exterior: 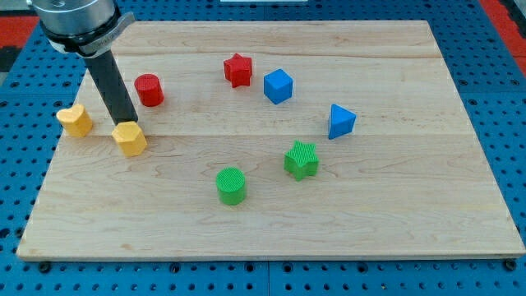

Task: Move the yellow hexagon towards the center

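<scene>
The yellow hexagon [130, 138] lies on the wooden board [394, 214] at the view's left. My tip [126, 122] rests at the hexagon's upper edge, touching it or nearly so. The dark rod rises from there toward the view's top left. A yellow heart-shaped block [75, 120] lies just left of the hexagon.
A red cylinder [149, 90] stands right of the rod. A red star [238, 70] and a blue cube [278, 85] lie near the top middle. A blue triangular block [340, 122] is at the right. A green star [302, 159] and a green cylinder [231, 185] lie below the middle.
</scene>
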Controlling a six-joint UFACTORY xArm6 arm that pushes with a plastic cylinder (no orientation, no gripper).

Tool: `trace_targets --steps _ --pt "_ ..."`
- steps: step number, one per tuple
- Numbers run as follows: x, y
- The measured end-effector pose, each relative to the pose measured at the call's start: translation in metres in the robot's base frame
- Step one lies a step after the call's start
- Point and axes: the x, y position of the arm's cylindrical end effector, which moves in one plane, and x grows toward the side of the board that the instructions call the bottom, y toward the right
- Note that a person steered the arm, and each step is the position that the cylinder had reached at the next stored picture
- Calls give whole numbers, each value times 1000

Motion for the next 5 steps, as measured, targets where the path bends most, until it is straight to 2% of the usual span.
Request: trace_targets --steps 1,2,3,4,5 --pt "15 -24" --pt "57 -26" --pt "59 -2" --pt "42 -28" --pt "30 -10"
